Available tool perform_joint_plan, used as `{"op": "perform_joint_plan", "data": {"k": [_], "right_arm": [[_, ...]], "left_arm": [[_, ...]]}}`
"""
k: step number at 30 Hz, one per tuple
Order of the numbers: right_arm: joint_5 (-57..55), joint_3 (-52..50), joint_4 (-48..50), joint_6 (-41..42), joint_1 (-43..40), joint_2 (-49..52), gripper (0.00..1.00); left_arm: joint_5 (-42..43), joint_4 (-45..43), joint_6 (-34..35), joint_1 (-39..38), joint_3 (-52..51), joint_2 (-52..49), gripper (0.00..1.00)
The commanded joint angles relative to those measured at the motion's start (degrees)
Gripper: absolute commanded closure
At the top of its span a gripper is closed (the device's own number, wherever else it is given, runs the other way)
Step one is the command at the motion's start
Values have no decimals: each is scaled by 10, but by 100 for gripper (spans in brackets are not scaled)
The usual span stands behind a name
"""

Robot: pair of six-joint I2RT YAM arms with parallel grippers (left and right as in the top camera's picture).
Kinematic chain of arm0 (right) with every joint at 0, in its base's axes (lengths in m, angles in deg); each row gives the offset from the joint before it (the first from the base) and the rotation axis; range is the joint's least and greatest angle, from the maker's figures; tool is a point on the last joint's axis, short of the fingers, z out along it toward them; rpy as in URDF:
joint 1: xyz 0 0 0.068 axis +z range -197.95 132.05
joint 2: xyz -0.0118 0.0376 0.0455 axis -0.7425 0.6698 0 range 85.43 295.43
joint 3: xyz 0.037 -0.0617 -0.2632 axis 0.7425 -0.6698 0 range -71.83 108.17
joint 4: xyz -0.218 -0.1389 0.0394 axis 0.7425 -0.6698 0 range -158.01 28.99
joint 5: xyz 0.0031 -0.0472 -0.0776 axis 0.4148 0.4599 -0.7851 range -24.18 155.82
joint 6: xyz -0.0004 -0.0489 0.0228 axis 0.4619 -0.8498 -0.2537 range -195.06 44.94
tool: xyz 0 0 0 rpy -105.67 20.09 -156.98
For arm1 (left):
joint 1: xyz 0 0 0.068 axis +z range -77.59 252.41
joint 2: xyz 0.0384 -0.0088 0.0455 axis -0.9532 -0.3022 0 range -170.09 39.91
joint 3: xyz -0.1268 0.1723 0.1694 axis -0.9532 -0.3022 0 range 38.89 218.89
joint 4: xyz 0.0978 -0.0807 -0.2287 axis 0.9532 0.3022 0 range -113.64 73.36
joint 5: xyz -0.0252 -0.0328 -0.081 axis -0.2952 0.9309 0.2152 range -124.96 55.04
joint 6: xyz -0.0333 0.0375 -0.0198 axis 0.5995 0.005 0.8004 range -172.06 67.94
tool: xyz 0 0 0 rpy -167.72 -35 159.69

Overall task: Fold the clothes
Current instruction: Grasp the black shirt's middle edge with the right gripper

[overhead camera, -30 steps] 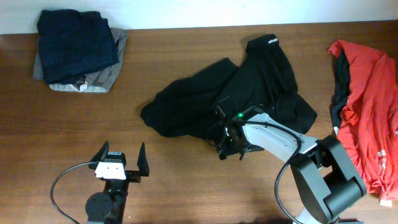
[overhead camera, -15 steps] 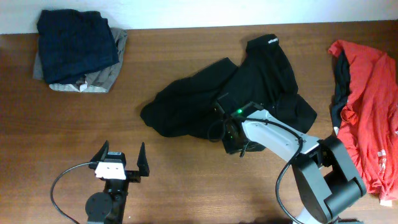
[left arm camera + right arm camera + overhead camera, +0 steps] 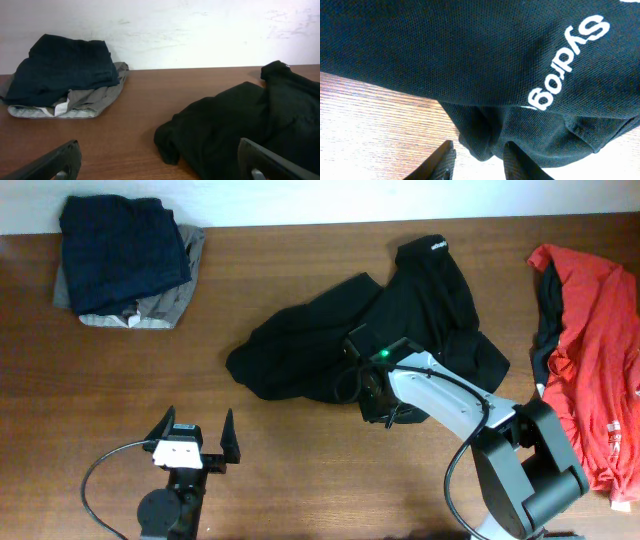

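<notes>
The black garment (image 3: 400,330) lies crumpled in the middle of the worktop (image 3: 300,480), on the right arm's side. Its shape is hard to read, since parts are tucked under and the right arm covers its near edge from overhead. White lettering (image 3: 570,65) crosses it in the right wrist view, upside down, with its end lost in a fold. The right jaws are drawn in on a fold at the garment's near edge, a lump of black cloth not yet pinched between the two fingers (image 3: 442,161), whose bases the bottom of that view cuts off. The left jaws stand spread wide over bare wood near the front edge, well apart from every garment; only parts of the fingers (image 3: 55,162) show in the left wrist view. At the far left corner a navy garment (image 3: 120,245) sits folded on a grey garment (image 3: 170,305), which it mostly hides. The red garment (image 3: 595,330) at the right runs off the overhead frame, with something dark under its left side.
</notes>
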Motion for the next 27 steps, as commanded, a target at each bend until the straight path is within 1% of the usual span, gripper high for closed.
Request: {"op": "perform_joint_plan", "data": {"k": [1, 6, 23, 24, 25, 26, 27], "right_arm": [[-4, -9, 3, 6, 5, 6, 61], [37, -26, 31, 5, 5, 6, 60], [30, -33, 43, 4, 5, 38, 61], [30, -33, 45, 4, 5, 38, 62], [30, -33, 46, 5, 5, 39, 66], [30, -33, 47, 5, 5, 40, 73], [30, -33, 47, 5, 5, 40, 75]], "left_arm": [[-2, 3, -7, 3, -1, 3, 1], [-2, 3, -7, 3, -1, 3, 1], [-2, 3, -7, 3, -1, 3, 1], [-2, 3, -7, 3, -1, 3, 1], [-2, 3, -7, 3, -1, 3, 1], [-2, 3, -7, 3, -1, 3, 1], [-2, 3, -7, 3, -1, 3, 1]]}}
